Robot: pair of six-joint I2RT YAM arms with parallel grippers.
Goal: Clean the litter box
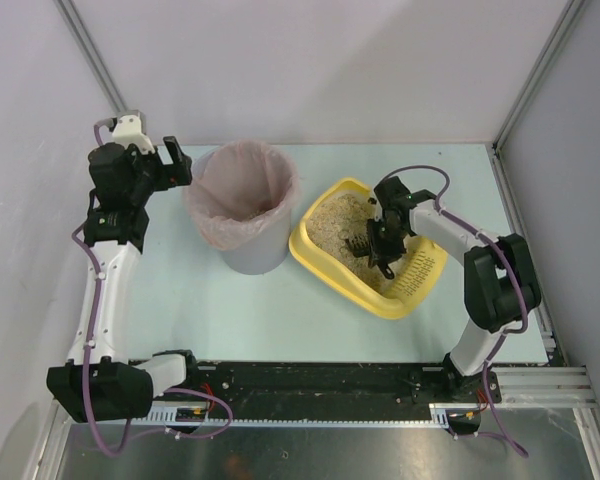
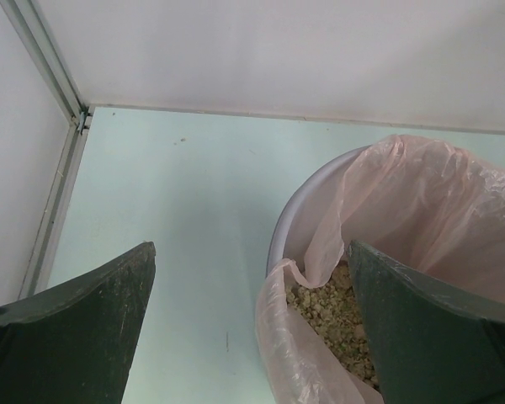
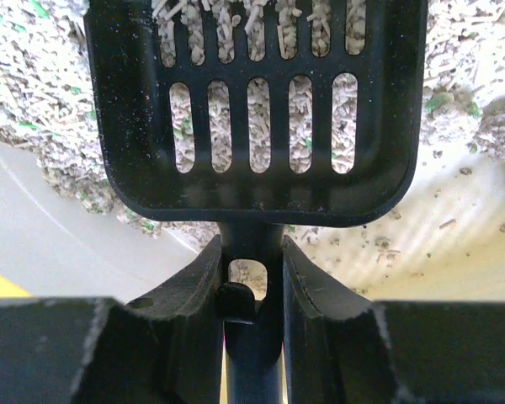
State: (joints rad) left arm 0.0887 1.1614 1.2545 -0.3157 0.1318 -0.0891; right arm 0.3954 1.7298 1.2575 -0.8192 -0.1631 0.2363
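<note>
The yellow litter box (image 1: 325, 265) with beige litter sits right of centre on the table, its slotted rim (image 1: 423, 268) at the right end. My right gripper (image 1: 380, 243) is inside it, shut on the handle of a small black slotted scoop (image 3: 254, 109). The scoop's front edge digs into the litter (image 3: 480, 67), and bare tray floor (image 3: 454, 244) shows behind it. My left gripper (image 1: 176, 160) is open and empty, raised beside the left rim of the grey bin (image 1: 242, 208). Its fingers (image 2: 76, 328) are in the air to the left of that rim.
The grey bin has a pink bag liner (image 2: 421, 202) and holds clumps of litter (image 2: 332, 316). It stands just left of the litter box. Metal frame posts (image 1: 525, 90) and walls close the table at the back and sides.
</note>
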